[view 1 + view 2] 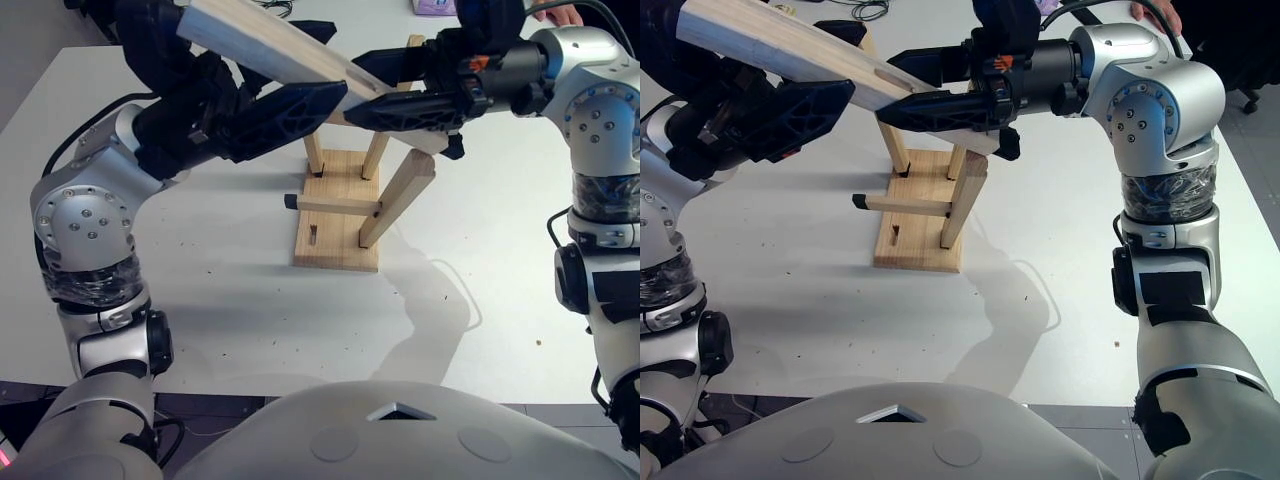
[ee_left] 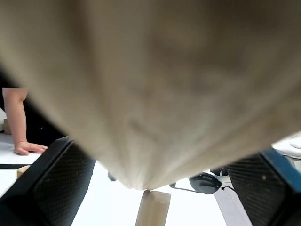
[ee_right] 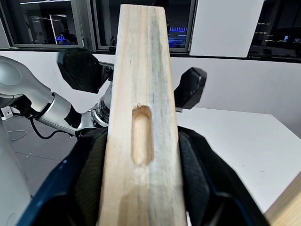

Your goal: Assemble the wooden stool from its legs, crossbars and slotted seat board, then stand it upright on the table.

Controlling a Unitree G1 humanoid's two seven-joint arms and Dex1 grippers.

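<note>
The right robot arm is holding one loose wooden leg (image 1: 270, 45) in the air above a white tabletop (image 1: 200, 290). The leg is slanting down from the robot's upper left toward the middle of the scene. The left hand (image 1: 333, 62) is open around it partway along, with one black finger beneath the wood and the other above. The right hand (image 1: 362, 88) is holding the lower end, and its fingers (image 3: 195, 183) are pressing against both sides of the leg. An oblong slot (image 3: 142, 134) is showing on the leg's broad face (presumably for a crossbar).

Beneath the hands, the slotted seat board (image 1: 340, 255) is lying flat on the tabletop. Three legs (image 1: 400, 195) are standing up from it, and a crossbar (image 1: 335, 205) is bridging two of them. One seat slot (image 1: 313, 235) at the near left corner is sitting empty.

The held leg is looking like stiff, light, bare wood with flat, square-edged faces, so it is likely giving the pads a sure hold and is not likely to crush. Gripping the flat faces clear of both the slot and the end that enters the seat seems wisest. The half-built stool is probably the delicate part, as its joints may be only press-fitted and a sideways knock could be tipping or loosening them.
</note>
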